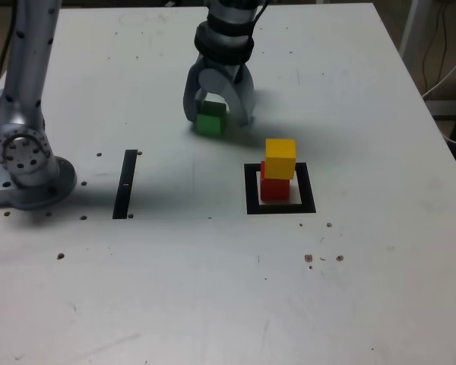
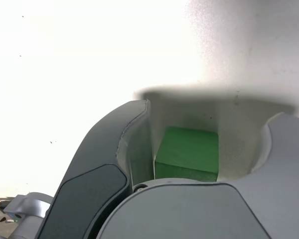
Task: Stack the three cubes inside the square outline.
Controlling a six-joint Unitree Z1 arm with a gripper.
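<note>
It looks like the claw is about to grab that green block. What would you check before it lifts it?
1. Green cube sits between the jaws of the end effector: ok.
2. Jaws firmly shut on it: cannot tell; the wrist view shows gaps beside the cube.
3. Yellow cube rests on the red cube: ok, though slightly offset.
4. That stack stands inside the square outline: ok.
5. Top of the yellow cube is bare for the green one: ok.
6. Table between green cube and stack is bare: ok.

One cube (image 1: 210,120) sits on the table (image 1: 213,289) between the jaws; two stacked cubes (image 1: 278,169) stand in the square outline (image 1: 251,190), to the jaws' right in the exterior view.
</note>
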